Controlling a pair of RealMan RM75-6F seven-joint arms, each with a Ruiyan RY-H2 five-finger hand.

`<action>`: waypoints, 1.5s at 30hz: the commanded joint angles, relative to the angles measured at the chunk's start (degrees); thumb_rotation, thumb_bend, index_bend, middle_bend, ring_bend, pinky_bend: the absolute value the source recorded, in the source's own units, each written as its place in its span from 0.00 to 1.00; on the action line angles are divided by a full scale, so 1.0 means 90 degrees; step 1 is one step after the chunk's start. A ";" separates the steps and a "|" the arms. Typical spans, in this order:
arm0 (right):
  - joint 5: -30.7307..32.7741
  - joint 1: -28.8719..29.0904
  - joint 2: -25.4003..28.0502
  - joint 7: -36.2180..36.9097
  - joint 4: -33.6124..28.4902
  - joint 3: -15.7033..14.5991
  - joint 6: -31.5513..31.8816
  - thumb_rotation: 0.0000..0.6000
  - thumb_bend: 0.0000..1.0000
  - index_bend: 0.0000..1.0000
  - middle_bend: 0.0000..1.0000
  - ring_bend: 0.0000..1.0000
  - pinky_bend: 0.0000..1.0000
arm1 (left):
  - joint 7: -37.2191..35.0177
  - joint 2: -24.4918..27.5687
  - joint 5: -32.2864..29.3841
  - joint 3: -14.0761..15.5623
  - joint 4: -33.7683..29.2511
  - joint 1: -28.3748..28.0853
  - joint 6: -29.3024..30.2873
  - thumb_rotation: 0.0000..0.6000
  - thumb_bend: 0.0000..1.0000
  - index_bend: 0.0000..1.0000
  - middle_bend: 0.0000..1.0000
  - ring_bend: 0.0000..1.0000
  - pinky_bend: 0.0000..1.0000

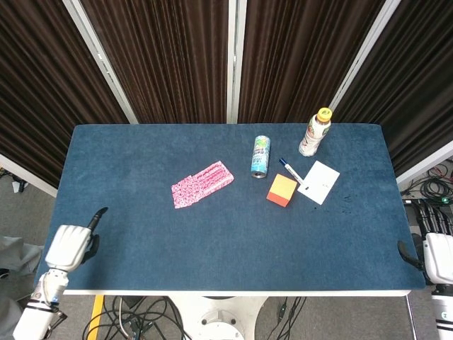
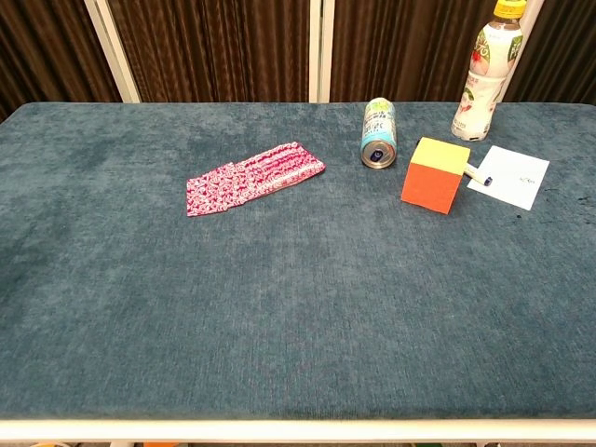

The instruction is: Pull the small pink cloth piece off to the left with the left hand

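Observation:
The small pink patterned cloth [image 1: 202,183] lies flat on the blue table [image 1: 141,234], left of centre; the chest view shows the cloth [image 2: 253,177] too. My left hand [image 1: 71,245] hovers at the table's front-left corner, far from the cloth and down-left of it. It holds nothing, and one dark finger [image 1: 97,215] points toward the table. My right hand [image 1: 439,251] hangs off the right edge, fingers apart and empty. Neither hand appears in the chest view.
A can [image 1: 261,156] lies on its side right of the cloth. Beyond it are an orange-and-yellow cube [image 1: 282,190], a pen [image 1: 289,170], a white paper [image 1: 320,181] and an upright bottle [image 1: 316,132]. Cables lie on the floor below the front edge.

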 commanded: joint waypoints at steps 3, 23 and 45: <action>-0.0011 0.0027 0.0007 -0.0059 -0.0061 0.0018 -0.0004 1.00 0.28 0.00 0.00 0.00 0.00 | 0.0507 -0.0046 -0.0295 -0.0135 -0.0314 -0.0631 -0.0888 1.00 0.64 0.11 0.96 0.94 0.96; 0.0083 0.0064 0.0040 -0.0152 -0.0143 0.0054 -0.0060 1.00 0.28 0.00 0.00 0.00 0.00 | 0.1216 -0.1474 -0.1860 -0.0718 0.0922 -0.2660 -0.2995 1.00 0.65 0.11 0.96 0.94 0.96; 0.0128 0.0070 0.0046 -0.0075 -0.0098 0.0077 -0.0073 1.00 0.28 0.00 0.00 0.00 0.00 | 0.1541 -0.2588 -0.3186 -0.0656 0.2655 -0.3739 -0.3666 1.00 0.66 0.11 0.96 0.94 0.96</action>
